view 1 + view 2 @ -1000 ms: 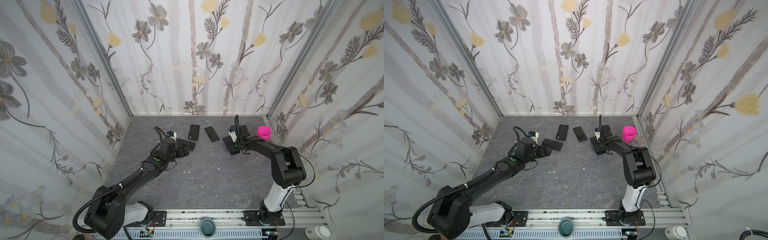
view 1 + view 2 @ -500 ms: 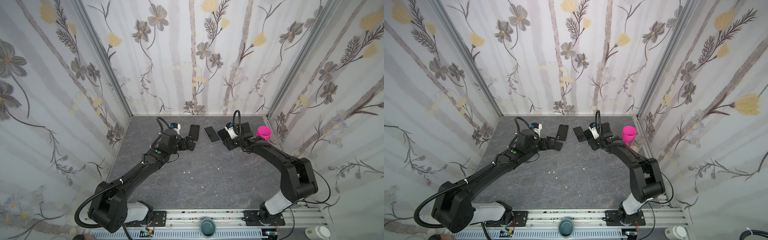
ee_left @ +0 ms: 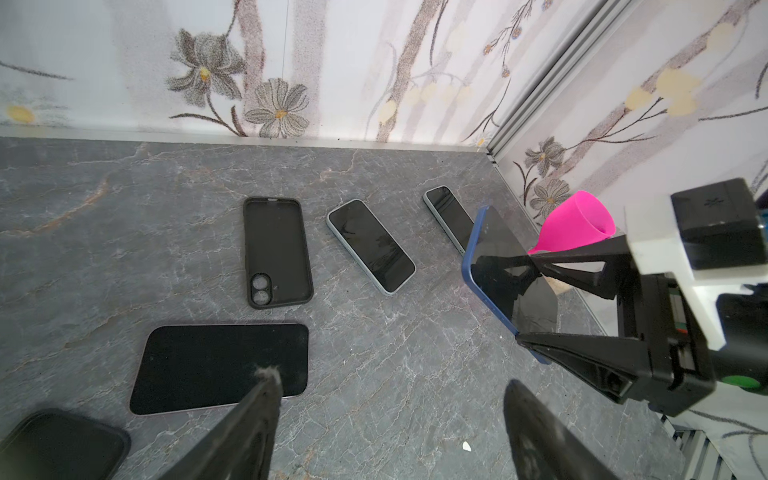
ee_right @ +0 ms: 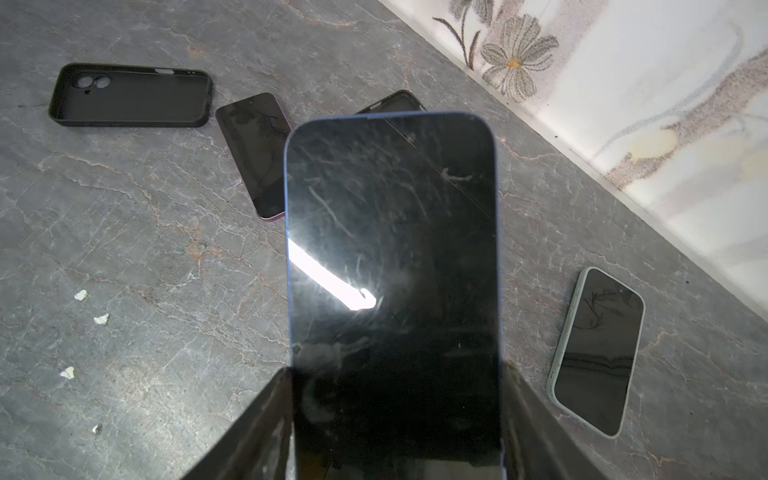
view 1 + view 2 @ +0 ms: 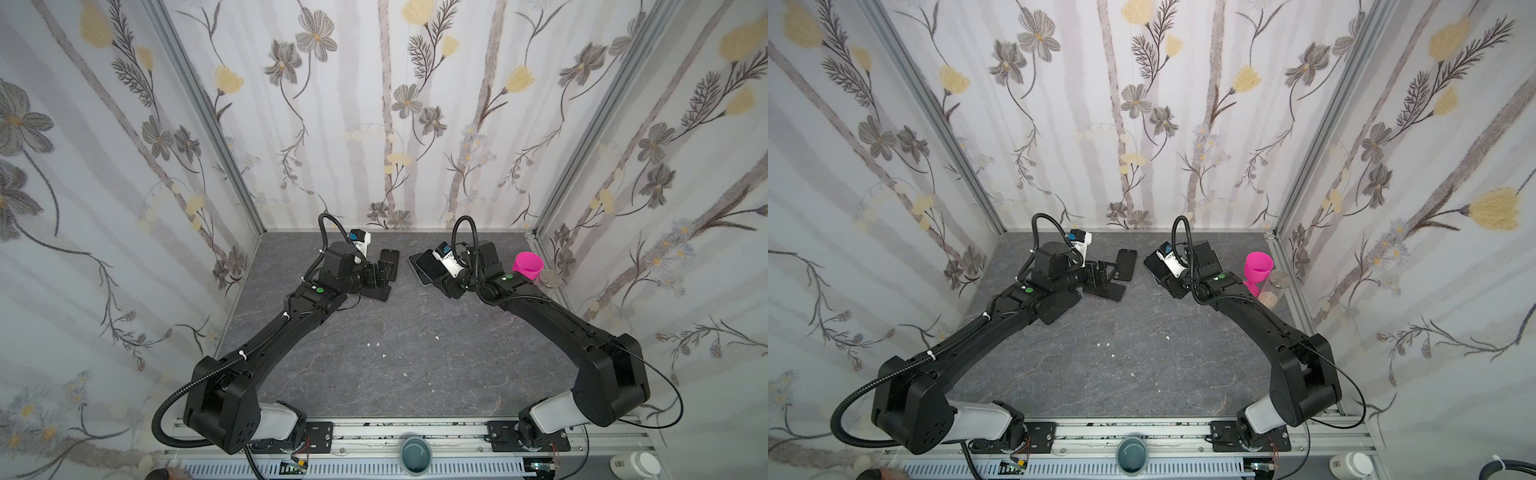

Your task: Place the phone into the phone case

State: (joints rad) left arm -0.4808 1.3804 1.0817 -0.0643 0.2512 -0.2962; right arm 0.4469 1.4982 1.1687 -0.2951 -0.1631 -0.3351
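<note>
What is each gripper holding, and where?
The right gripper clamps the blue-framed dark-screened phone across its side edges near one end; left gripper holds nothing.

The near half of the grey table [image 5: 399, 374] is being left open between the arms, being marked only by small white crumbs [image 5: 376, 344]. The far strip is being crowded by a black phone case [image 3: 277, 253], a pale-edged phone [image 3: 371, 246], a second phone [image 3: 449, 218] and a dark phone [image 3: 220, 368], all being separated by narrow gaps only. The right corner is being blocked by a pink cup [image 5: 1258, 266] and a glass jar [image 5: 1277, 284]. Room above the middle is being narrowed by the blue phone [image 3: 507, 270] being held up in the right gripper [image 4: 395, 395].
</note>
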